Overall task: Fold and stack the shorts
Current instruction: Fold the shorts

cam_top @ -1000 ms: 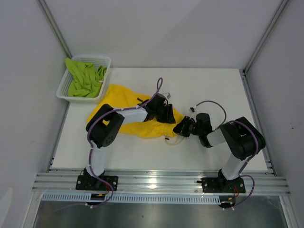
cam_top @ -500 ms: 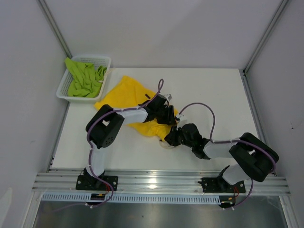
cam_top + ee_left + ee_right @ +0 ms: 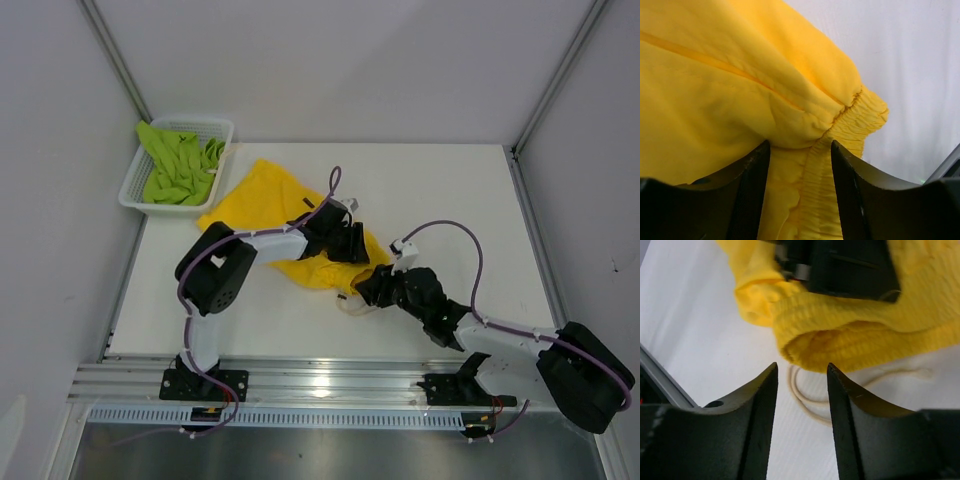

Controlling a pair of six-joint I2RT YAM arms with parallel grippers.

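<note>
Table (image 3: 450, 200) with yellow shorts (image 3: 262, 203), basket (image 3: 131, 188)

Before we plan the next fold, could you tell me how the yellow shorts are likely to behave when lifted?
Probably floppy: the yellow shorts lie creased and bunched, so they should sag from any grip point. Likely light, since the fabric looks thin. The loose drawstring may dangle or snag.

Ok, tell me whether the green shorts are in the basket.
In: the green shorts lie crumpled inside the white basket, far left.
</note>
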